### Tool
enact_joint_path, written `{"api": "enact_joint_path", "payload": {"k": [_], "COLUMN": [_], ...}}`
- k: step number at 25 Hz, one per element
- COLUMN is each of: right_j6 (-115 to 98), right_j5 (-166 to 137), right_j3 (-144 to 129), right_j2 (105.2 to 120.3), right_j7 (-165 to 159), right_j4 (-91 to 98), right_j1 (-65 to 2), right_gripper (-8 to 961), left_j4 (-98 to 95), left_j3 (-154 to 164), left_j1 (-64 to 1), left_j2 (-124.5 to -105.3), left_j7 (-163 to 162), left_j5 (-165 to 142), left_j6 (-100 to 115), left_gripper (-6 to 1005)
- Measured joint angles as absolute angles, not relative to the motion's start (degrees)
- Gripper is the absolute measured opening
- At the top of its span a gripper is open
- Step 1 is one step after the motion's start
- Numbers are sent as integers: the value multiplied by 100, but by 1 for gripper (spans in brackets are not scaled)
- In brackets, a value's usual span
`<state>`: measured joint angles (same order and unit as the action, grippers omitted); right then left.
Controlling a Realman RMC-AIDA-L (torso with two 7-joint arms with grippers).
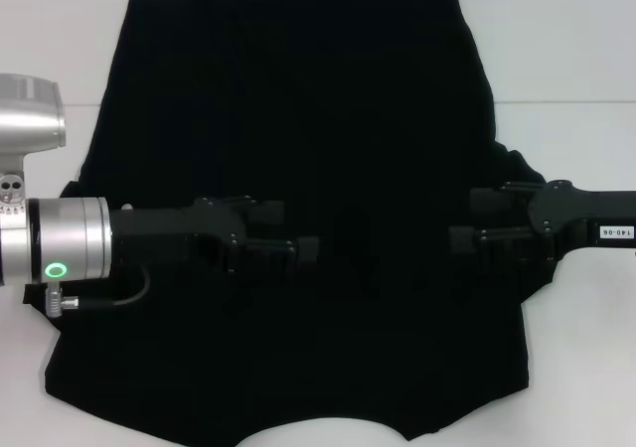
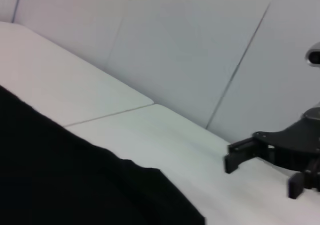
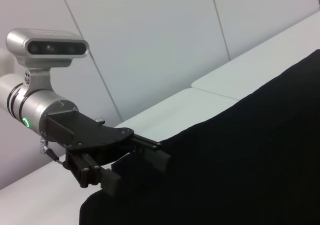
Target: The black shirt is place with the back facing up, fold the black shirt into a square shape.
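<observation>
The black shirt lies spread flat on the white table, filling most of the head view. My left gripper reaches in from the left over the shirt's middle, its two fingers apart. From the right side my right gripper sits over the shirt's right part, also open. In the left wrist view the shirt fills the lower corner, and the right gripper shows farther off, open. The right wrist view shows the left gripper open at the edge of the shirt.
The left arm's silver wrist with a green light and a cable hangs over the shirt's left edge. Bare white table runs along both sides of the shirt. A grey panelled wall stands behind the table.
</observation>
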<state>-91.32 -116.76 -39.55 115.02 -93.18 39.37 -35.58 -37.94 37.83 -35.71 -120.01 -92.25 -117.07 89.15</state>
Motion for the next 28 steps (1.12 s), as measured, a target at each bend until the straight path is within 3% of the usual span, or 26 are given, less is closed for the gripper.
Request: {"api": "enact_joint_path", "payload": {"k": [11,28], "right_j6": [-9017,-8695], "right_j5": [-11636,-11636], "right_j3": [-3915,-3910], "right_j2": [11562,11654], "right_j7": [-9316,-9316], "right_j4": [3937,3938], "right_j1": [-3644,-3971], "right_gripper": [903,894], "left_j4": [-4094,-5514], "left_j3": [2755,1988], "left_j1": [-3155,-2517], "left_j2": [-11978,-11888], "left_j7": [-10794,-12295], "left_j5": [-11870,-13348], "left_j6": [7575,7921], "left_gripper": [935,932]}}
